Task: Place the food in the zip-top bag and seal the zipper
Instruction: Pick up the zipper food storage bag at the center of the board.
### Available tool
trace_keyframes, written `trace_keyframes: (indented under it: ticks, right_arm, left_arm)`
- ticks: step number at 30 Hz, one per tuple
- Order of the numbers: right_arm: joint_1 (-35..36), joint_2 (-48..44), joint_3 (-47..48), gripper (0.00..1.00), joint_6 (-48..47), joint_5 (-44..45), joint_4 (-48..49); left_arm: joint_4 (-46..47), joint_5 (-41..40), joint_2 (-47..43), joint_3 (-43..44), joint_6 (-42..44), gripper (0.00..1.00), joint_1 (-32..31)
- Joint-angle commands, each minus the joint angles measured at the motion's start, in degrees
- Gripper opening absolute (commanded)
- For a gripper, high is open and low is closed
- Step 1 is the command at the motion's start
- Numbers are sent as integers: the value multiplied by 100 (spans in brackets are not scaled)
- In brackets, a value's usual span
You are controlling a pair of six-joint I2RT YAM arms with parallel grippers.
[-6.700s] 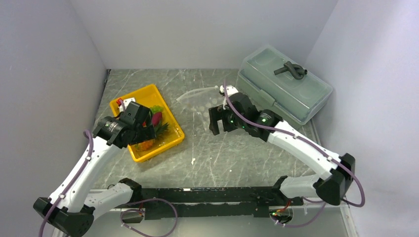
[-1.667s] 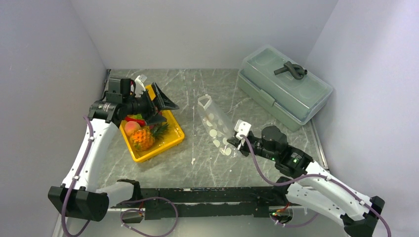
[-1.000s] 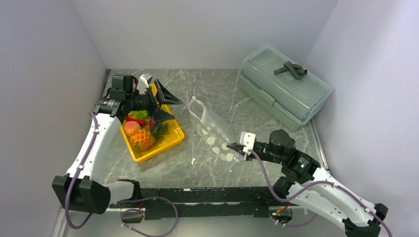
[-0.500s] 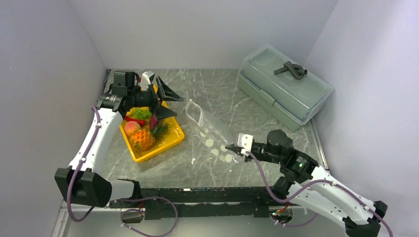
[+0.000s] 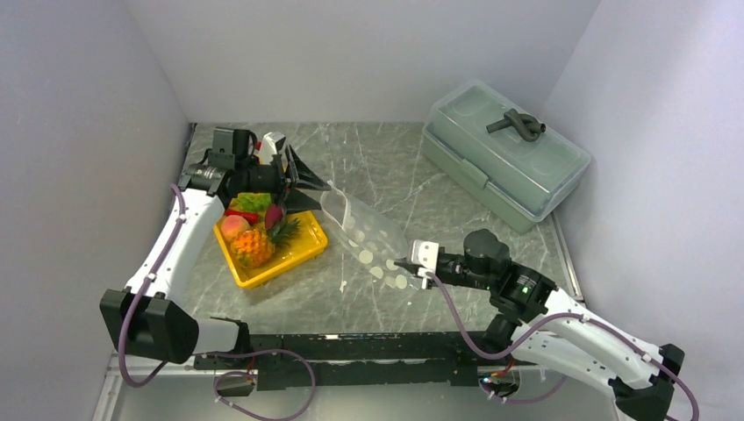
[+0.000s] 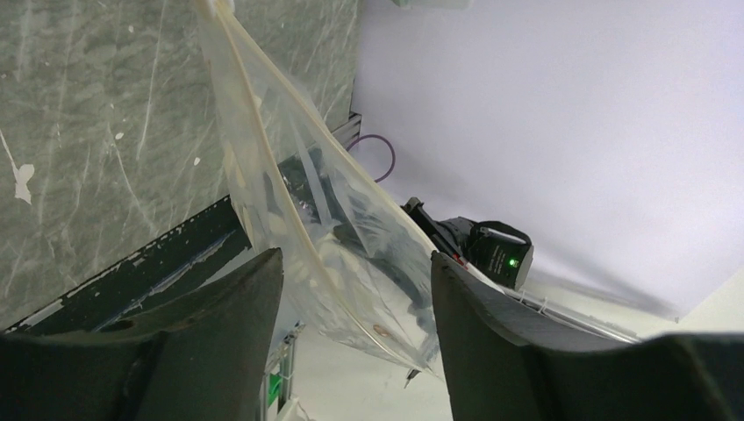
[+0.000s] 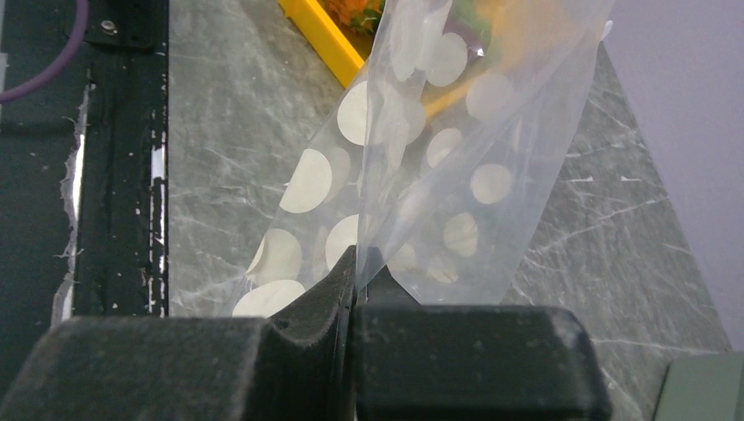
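My right gripper (image 5: pixel 410 263) is clamped on the bottom corner of the limp, slippery bag (image 5: pixel 364 235), which slants up toward the tray (image 5: pixel 285 263), so I'd pinch its stiffer zipper (image 6: pixel 226 132), now between my wide-open, empty left gripper (image 5: pixel 316 189).

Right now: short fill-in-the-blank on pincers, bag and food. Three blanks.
1. The right pincer is ___ on the low end of the bag.
2. The left pincer is ___, with one finger on each side of the bag's mouth edge.
3. The pineapple lies in the ___ tray, not in the bag.

Missing words: shut; open; yellow
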Motion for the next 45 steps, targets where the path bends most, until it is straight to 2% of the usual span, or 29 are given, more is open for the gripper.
trace_keyframes:
  ticks: [1,13,22,33,45]
  right_arm:
    - [113,-5,234,0,-218,263,352]
    - [347,34,278,0,-339,664,415]
    - [717,207,397,0,-556,1119,294]
    - [1138,544,490,0,-899,1706,683]
    - [1477,748,561,0,-1178,2387,871]
  left_arm:
    - [-131,66,-30,15,255,63,-194]
    - [-458,-109,-240,-285,513,52,-314]
    - [-1454,-133,13,57,1325,48,-330]
    - [-1849,-154,-12,-115,1654,45,-393]
    - [-2098,-308,-47,-256,1893,33,-402]
